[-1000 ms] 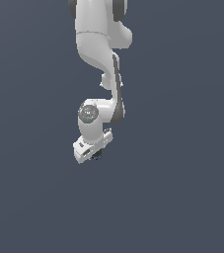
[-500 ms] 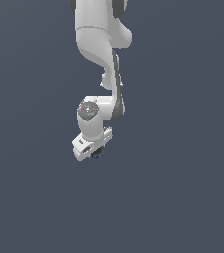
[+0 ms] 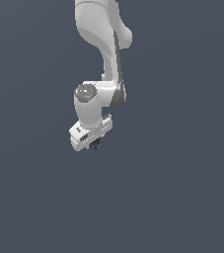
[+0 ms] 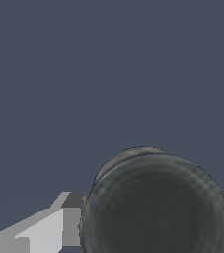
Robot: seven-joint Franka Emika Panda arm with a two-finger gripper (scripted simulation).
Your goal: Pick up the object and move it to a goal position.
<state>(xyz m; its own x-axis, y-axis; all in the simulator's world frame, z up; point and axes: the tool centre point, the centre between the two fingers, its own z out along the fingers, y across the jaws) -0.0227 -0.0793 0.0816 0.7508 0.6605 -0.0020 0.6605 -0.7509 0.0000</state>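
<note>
One white arm (image 3: 101,49) comes down from the top of the exterior view over a plain grey-blue desk (image 3: 182,188), wrist bent toward that view's left. Its pincer (image 3: 94,143) hangs at the low end, white body tilted, fingers mostly hidden under the hand. Only a small dark bit of the object (image 3: 97,144) peeks out below the pincer there, with a hint of blue; shape not readable from that camera.

Wrist view fills in the rest: the object (image 4: 158,207) is a round black item seen end-on, dull grey sheen across its face, rim curved, taking up much of the frame. Grey and white finger (image 4: 59,222) parts sit on either side, right against its sides, so the pincer is clenched on the object. Band colours not visible in this view. Behind it just flat grey-blue ground. Cannot tell from either view whether the object touches the desk or hangs off it.
</note>
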